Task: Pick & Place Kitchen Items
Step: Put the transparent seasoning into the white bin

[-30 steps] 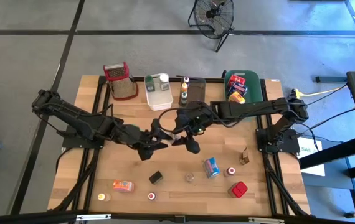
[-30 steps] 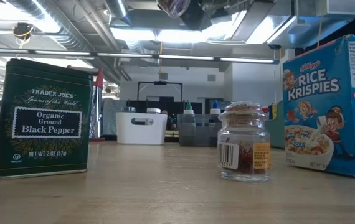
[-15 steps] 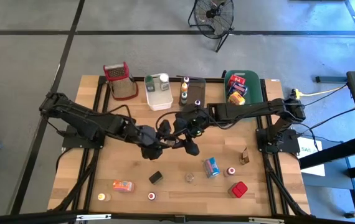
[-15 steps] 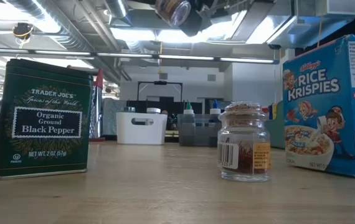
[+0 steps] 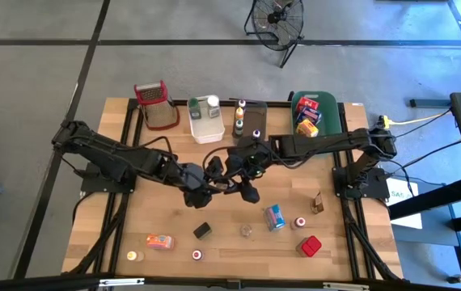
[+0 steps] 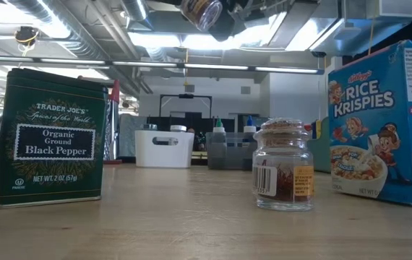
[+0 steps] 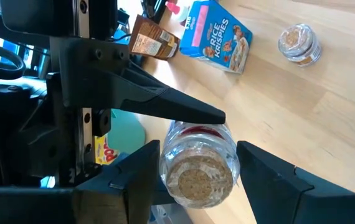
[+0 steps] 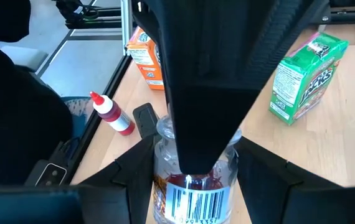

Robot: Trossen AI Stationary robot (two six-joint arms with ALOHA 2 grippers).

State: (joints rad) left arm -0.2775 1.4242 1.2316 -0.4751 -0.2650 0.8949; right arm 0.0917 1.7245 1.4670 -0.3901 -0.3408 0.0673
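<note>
A small glass jar with a cork top (image 7: pixel 199 168) and a barcode label (image 8: pixel 193 186) hangs high over the middle of the table and shows at the top of the low view (image 6: pixel 204 10). My left gripper (image 5: pixel 213 175) (image 7: pixel 197 149) reaches in from the table's left and is still open around it. My right gripper (image 5: pixel 234 176) (image 8: pixel 194 143) comes from the right and is shut on the same jar. The two sets of fingers cross each other around the jar. My left gripper has the jar's round wall near the cork end (image 7: pixel 167 169) between its two open fingers, which lie along the jar and slant down from the table's left. The jar is lifted clear and lies tilted, cork end toward this wrist. My right gripper pinches the jar's glass wall beside the label (image 8: pixel 160 180) between its two fingers, slanting down from the table's right. The left gripper's dark finger (image 8: pixel 205 93) crosses over the jar and hides its far part.
On the near half stand a Rice Krispies box (image 5: pixel 274 217), a black pepper tin (image 5: pixel 202 230), a second cork-topped jar (image 5: pixel 247 231), a red box (image 5: pixel 310 246) and an orange item (image 5: pixel 159 241). Along the far edge are a grater (image 5: pixel 154 105), a white tub (image 5: pixel 206 121) and a green tub (image 5: pixel 315 109).
My left gripper has gone toward the table's right, closer to my right gripper, and has tipped; for the last half second it has kept still. In the low view the jar shows a little lower and more fully than before.
</note>
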